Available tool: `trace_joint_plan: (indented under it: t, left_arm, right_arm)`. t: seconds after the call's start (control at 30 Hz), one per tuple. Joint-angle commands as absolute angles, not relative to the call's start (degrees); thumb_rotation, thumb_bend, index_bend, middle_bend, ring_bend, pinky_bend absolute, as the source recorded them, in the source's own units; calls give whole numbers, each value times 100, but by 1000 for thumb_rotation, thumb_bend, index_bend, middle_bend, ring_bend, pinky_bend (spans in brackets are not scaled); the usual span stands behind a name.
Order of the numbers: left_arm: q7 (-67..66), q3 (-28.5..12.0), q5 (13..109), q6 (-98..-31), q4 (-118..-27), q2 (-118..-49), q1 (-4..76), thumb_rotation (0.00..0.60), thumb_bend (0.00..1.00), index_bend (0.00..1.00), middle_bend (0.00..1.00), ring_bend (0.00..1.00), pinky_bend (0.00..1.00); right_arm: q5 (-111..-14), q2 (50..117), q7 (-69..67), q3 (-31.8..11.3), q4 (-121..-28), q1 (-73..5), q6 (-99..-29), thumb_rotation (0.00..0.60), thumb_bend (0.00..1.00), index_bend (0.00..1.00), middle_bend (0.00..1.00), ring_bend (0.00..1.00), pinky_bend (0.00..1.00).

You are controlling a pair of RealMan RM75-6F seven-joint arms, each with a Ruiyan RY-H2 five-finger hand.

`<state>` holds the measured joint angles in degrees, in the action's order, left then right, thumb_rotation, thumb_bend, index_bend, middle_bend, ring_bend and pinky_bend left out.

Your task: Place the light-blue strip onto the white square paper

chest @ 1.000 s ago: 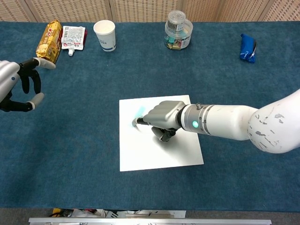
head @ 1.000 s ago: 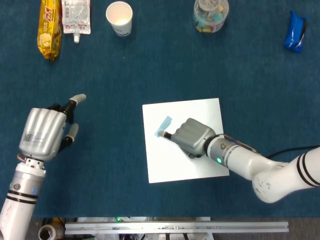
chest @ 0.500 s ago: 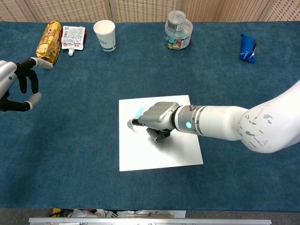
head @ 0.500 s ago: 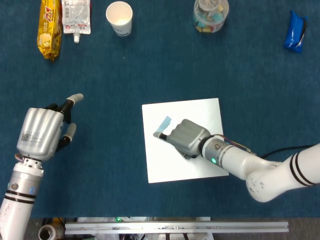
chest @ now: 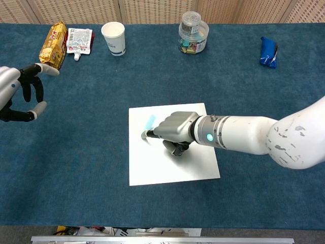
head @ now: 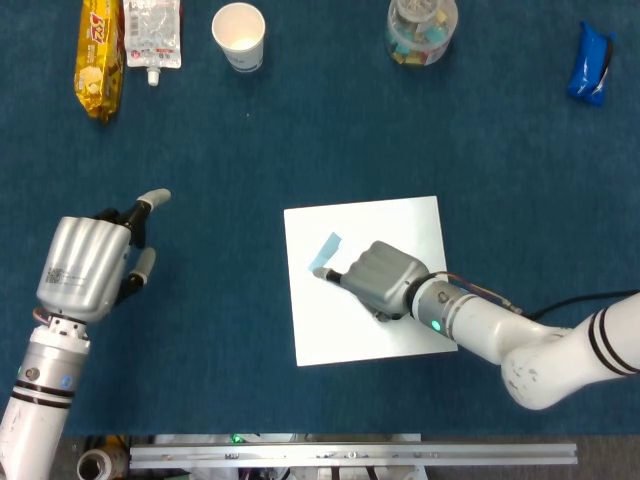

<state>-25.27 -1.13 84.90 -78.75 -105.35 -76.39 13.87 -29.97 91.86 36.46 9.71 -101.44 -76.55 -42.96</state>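
The white square paper (head: 400,225) (chest: 198,165) lies flat at the table's middle. The light-blue strip (head: 326,252) (chest: 151,121) is short and slanted, and sits over the paper's upper-left part. Its lower end is pressed down by one fingertip of my right hand (head: 385,279) (chest: 175,130), which rests knuckles-up on the paper with the other fingers curled in. How much of the strip touches the sheet cannot be made out. My left hand (head: 88,264) (chest: 18,94) hovers far to the left, fingers apart and empty.
Along the far edge stand a yellow snack pack (head: 99,55), a white pouch (head: 153,32), a paper cup (head: 239,35), a clear jar of small items (head: 421,28) and a blue packet (head: 590,64). A metal rail (head: 350,455) runs along the near edge.
My right hand slid slightly left over the paper, then back right. The strip stayed almost where it was. My left hand shifted a little.
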Motion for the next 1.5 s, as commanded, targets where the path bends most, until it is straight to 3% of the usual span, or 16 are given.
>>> trace_joint_plan:
  t: [0.03,0.23,0.47,0.53,0.67,0.77,0.87,0.97,1.1,1.27,1.5]
  left_arm:
    - [-2522,-117,8480,-7876,-10532,-7637,1384,600,380,217,572,566,831]
    - [-2501,-138,8491,-7906,-10536,-7621,1376,600,380,217,572,565,831]
    - [-2345,-194,8466,-7930,-10454,-7575,1374,600,381,217,558,554,830]
    - [-2249,-222,8456,-7951,-10408,-7559,1370,600,380,217,544,543,828]
    - [-1983,-320,8415,-8018,-10281,-7499,1359,600,381,217,492,494,782]
    - [-1762,-382,8389,-8065,-10142,-7457,1347,600,380,206,453,452,702]
    - [-1524,-422,8369,-8134,-9960,-7413,1308,600,380,201,409,392,621]
    - [-1136,-421,8358,-8130,-9691,-7379,1277,600,381,183,355,305,527]
    - [-740,-378,8418,-8183,-9340,-7375,1214,600,381,153,297,246,437]
    - [-507,-284,8706,-8518,-9059,-7379,1064,600,380,152,293,244,419]
    - [-427,-198,8953,-8959,-8941,-7363,832,600,380,153,293,243,409]
  right_arm:
    - [-2979,9202,3668,985,-10135,-7669,-4292,587,1000,60,1000,1000,1000]
    - [-3208,8992,3458,852,-10319,-7518,-4493,589,1000,61,1000,1000,1000]
    - [-3962,8023,2910,844,-10931,-6918,-5073,587,998,61,1000,1000,1000]
    - [-4181,7735,2745,882,-11094,-6667,-5374,587,905,60,1000,1000,1000]
    - [-4763,7191,2378,1053,-11282,-5899,-6309,589,503,61,905,962,942]
    - [-5105,6914,2261,1228,-11285,-5385,-6850,590,316,61,751,823,825]
    - [-5369,6675,2141,1425,-11228,-4895,-7224,588,241,61,616,650,787]
    - [-5591,6499,1955,1565,-11086,-4360,-7641,589,209,61,469,484,769]
    - [-5854,6356,1537,1568,-10812,-3667,-8209,589,198,61,344,341,634]
    - [-6302,6355,1160,1441,-10314,-2852,-9005,589,197,61,319,314,590]
    - [-6537,6285,929,1366,-10059,-2121,-9229,590,198,61,319,314,585]
